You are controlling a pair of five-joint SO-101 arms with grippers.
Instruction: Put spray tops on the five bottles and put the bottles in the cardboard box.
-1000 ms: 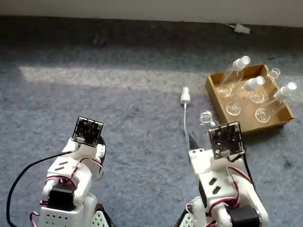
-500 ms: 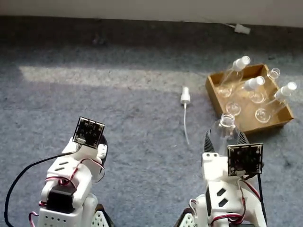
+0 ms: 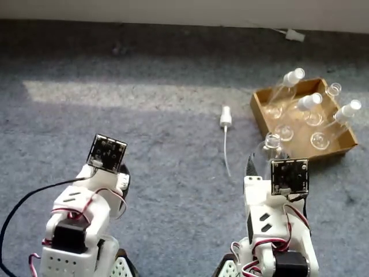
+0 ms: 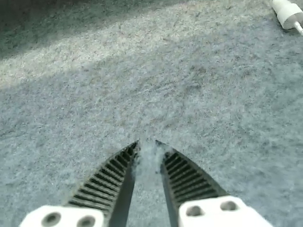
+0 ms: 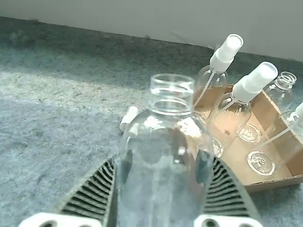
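Pinching the uncapped clear round bottle (image 3: 273, 144) at its belly, the right claw (image 3: 268, 164) holds it beside the brown cardboard box (image 3: 259, 118), at its near edge. Left claw (image 4: 147, 149): pressed together, empty, over grey carpet (image 4: 94, 85). Close up, the bottle looks light and slippery; a mid-body grip suits.

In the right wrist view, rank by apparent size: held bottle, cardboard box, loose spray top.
Largest: held bottle, inflated by nearness to the camera.
Then: cardboard box.
Smallest: loose spray top.

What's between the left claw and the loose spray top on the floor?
Just bare carpet. The left wrist view shows an unbroken stretch from the left claw to the spray top, and the high view agrees.
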